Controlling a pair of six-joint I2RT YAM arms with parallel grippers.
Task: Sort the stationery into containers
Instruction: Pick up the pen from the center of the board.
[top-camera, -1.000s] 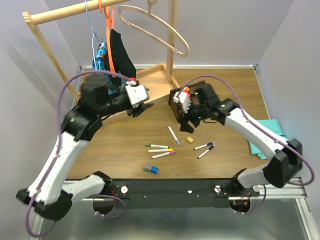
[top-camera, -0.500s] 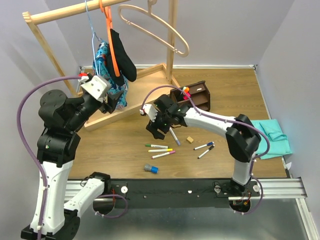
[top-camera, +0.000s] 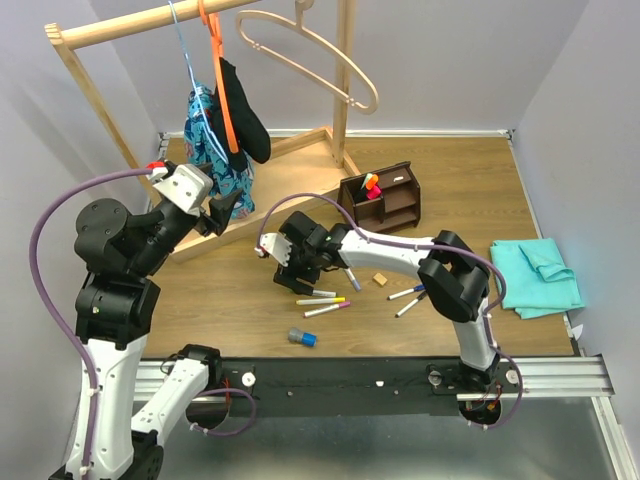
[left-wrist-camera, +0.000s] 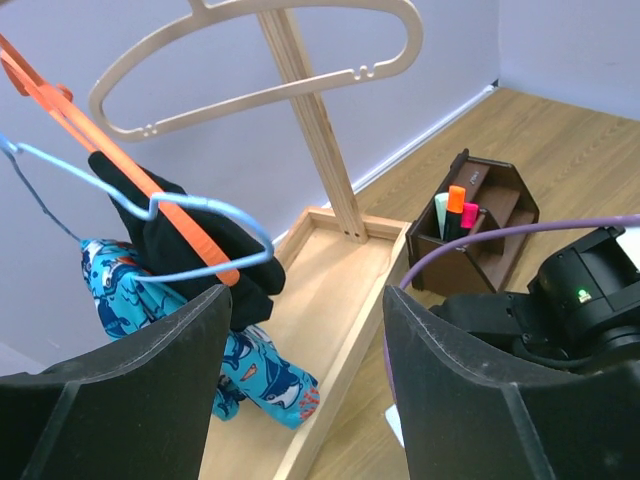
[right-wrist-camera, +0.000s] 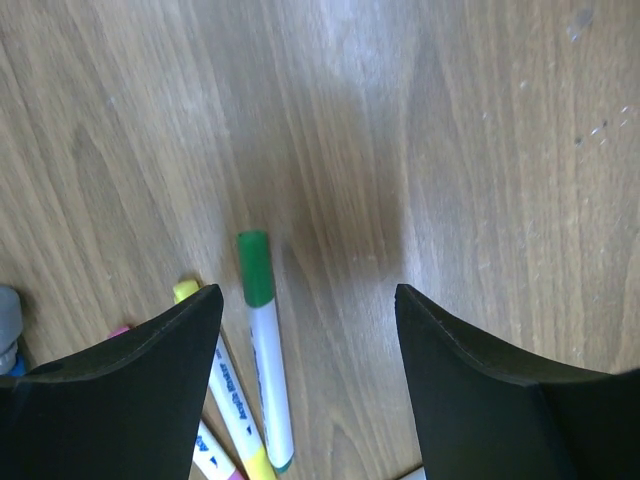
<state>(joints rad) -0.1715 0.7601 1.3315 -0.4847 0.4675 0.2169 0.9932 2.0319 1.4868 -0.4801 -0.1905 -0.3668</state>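
Green-capped (top-camera: 315, 293), yellow-capped (top-camera: 322, 301) and pink-capped (top-camera: 328, 310) markers lie together on the table. A purple-capped marker (top-camera: 350, 274), two more markers (top-camera: 408, 293), a tan cube (top-camera: 380, 280) and a grey-blue cylinder (top-camera: 302, 338) lie nearby. The brown organiser (top-camera: 395, 200) holds three highlighters (top-camera: 370, 183). My right gripper (top-camera: 290, 268) is open and empty, low over the green marker (right-wrist-camera: 262, 350), with the yellow marker (right-wrist-camera: 228, 395) beside it. My left gripper (top-camera: 218, 205) is open and empty, raised by the rack; its view shows the organiser (left-wrist-camera: 490, 205).
A pale wooden clothes rack (top-camera: 300, 160) with hangers, a blue patterned garment (top-camera: 205, 130) and a black one (top-camera: 243, 115) stands at the back left. A teal cloth (top-camera: 535, 275) lies at the right edge. The rack's base tray (left-wrist-camera: 330, 290) is below my left gripper.
My right gripper has swung from the organiser down and left to the markers. My left arm has drawn back left, away from the rack's base.
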